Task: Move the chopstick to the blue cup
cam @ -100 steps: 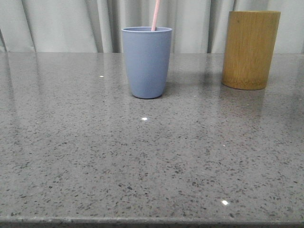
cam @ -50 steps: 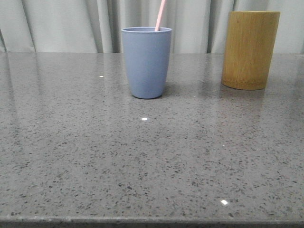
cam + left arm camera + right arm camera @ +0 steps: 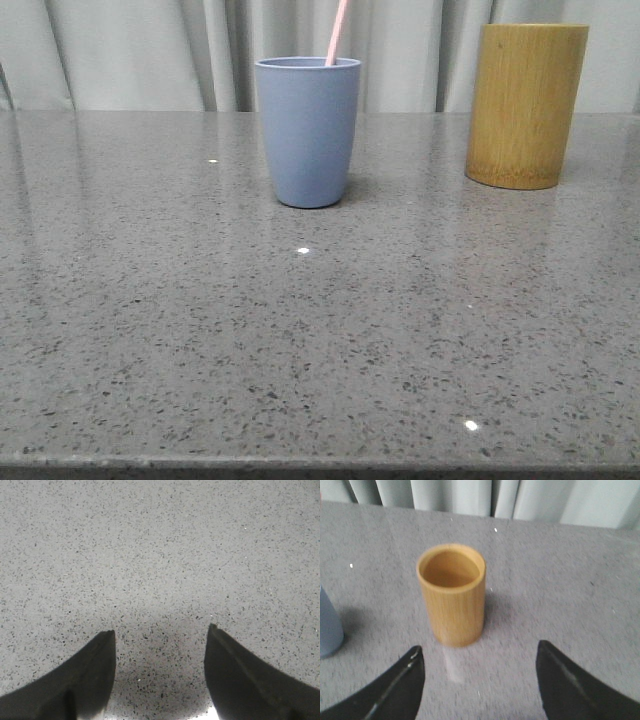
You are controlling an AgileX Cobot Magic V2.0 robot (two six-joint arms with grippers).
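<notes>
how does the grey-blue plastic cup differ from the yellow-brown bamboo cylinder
The grey-blue plastic cup tapers toward its base; the yellow-brown bamboo cylinder has straight sides. The cup is shorter than the cylinder. The cup holds a pale pink chopstick; the cylinder looks empty from the right wrist view. Both stand upright, handleless, on the speckled grey table.

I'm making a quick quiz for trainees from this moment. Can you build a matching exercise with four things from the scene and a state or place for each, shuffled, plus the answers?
Things:
1. chopstick
2. blue cup
3. bamboo holder
4. left gripper

States:
A. open over bare speckled table
B. empty, standing upright to the right of the cup
C. leaning, its lower end inside the cup
D. upright near the middle of the table, holding a stick

Pairs: 1-C, 2-D, 3-B, 4-A
</notes>
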